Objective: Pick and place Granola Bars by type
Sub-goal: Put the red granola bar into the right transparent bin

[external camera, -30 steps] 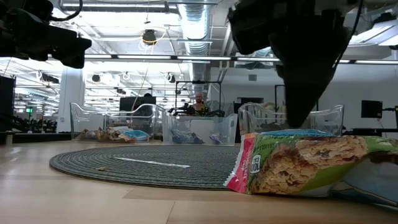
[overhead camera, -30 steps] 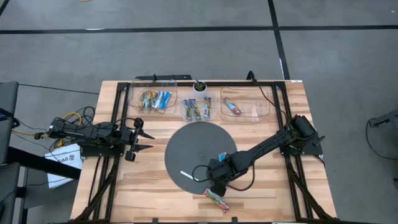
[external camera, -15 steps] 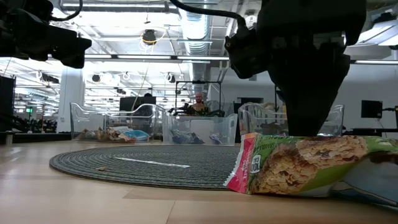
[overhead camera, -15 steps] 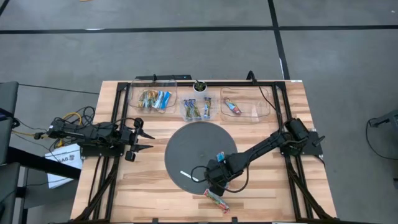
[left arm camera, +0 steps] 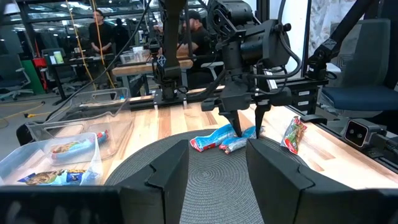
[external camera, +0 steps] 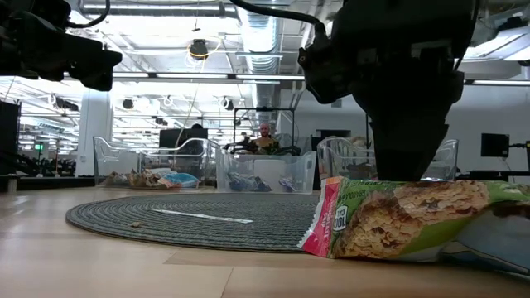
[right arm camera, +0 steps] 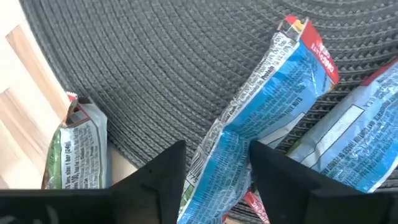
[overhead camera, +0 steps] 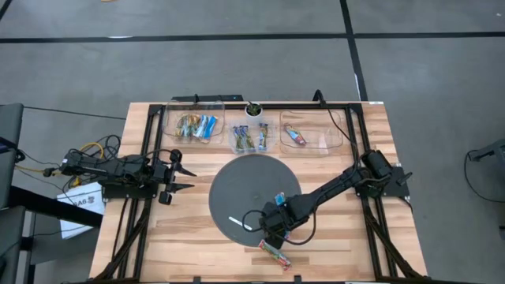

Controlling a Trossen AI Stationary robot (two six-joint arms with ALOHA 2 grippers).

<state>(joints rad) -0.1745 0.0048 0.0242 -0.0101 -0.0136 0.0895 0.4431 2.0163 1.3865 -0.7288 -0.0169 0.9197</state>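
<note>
Since a second ago the right gripper [right arm camera: 211, 177] has come down over the mat's near edge, straddling a bright blue bar [right arm camera: 261, 118] that lies on the mat [overhead camera: 237, 185] beside a second blue bar [right arm camera: 348, 149]. Its fingers [right arm camera: 155, 180] are spread either side of the wrapper, not yet pinching it. A green bar [overhead camera: 274, 254] lies on the tabletop [overhead camera: 197, 252] just off the mat. Three bins [overhead camera: 196, 126] at the far edge already hold sorted bars, so I judge sorting mostly done, three bars left. Well apart, the left gripper [overhead camera: 183, 178] waits with fingers spread, empty.
</note>
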